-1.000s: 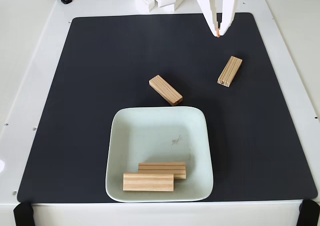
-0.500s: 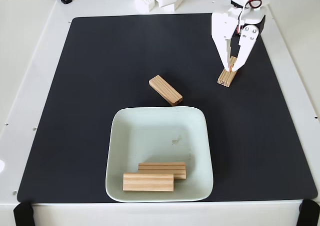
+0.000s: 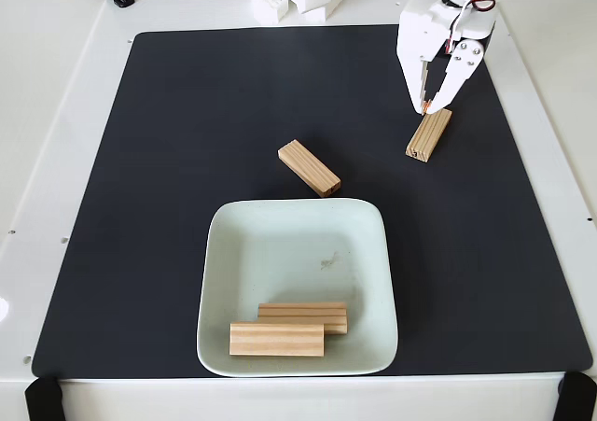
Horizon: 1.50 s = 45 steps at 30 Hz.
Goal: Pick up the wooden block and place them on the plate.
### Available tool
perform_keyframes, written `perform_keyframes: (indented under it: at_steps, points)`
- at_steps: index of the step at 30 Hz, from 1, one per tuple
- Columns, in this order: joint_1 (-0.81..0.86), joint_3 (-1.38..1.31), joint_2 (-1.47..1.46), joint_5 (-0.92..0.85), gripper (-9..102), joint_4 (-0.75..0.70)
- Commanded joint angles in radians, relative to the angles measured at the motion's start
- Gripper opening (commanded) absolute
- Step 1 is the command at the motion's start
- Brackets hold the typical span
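Black mat (image 3: pixel 187 160); white arm angled down, gripper (image 3: pixel 427 111) nearly closed at wooden block's (image 3: pixel 429 134) top end.

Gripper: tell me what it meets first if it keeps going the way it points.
The gripper points down at the far end of the right block, so it would likely meet that block first. Height above it is unclear from this fixed view.

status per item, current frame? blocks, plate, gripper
Right block: lying on the mat, not lifted.
Centre block: lying on the mat, just off the plate's far rim.
Two blocks: lying side by side in the plate's near part.
Plate: flat on the mat.
Gripper: pointing down at the right block's far end, fingers nearly closed, holding nothing.
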State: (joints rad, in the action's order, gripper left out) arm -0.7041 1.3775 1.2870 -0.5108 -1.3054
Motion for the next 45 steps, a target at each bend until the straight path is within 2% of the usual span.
perform_keyframes:
  at_steps: [1,3,5,10,13,24,45]
  points:
    - [-0.005,-0.044,0.020,0.008,0,-0.002]
    - [0.002,-0.044,0.021,0.009,1,-0.002]
    - [0.006,-0.043,0.029,0.035,7,-0.003]
    - [0.014,-0.008,0.077,0.063,37,-0.015]
    - [0.014,0.031,0.092,0.035,48,-0.015]
    - [0.034,0.049,0.087,0.028,42,-0.012]
    - [0.046,0.051,0.025,-0.014,42,-0.002]
